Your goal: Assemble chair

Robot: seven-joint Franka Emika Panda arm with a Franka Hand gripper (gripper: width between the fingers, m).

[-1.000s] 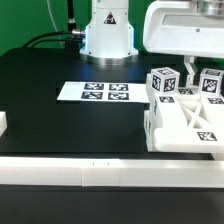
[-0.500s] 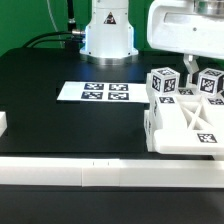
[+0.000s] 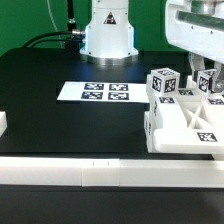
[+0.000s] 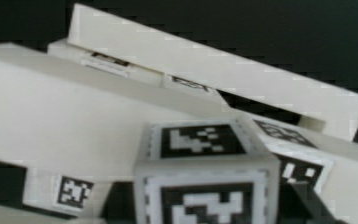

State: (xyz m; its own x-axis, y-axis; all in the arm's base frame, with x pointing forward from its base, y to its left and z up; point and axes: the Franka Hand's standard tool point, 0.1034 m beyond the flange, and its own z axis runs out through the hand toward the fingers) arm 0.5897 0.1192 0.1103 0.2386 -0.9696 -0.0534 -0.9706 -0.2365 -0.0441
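The table (image 3: 60,120) has a flat black top. On it the marker board (image 3: 96,92) lies flat, set back from the near edge and toward the far edge, in front of the robot base (image 3: 108,35). The chair (image 3: 185,118), a white block of joined pieces with tags, stands by the exterior view's right edge. A long white rail (image 3: 80,173) runs along the near edge.
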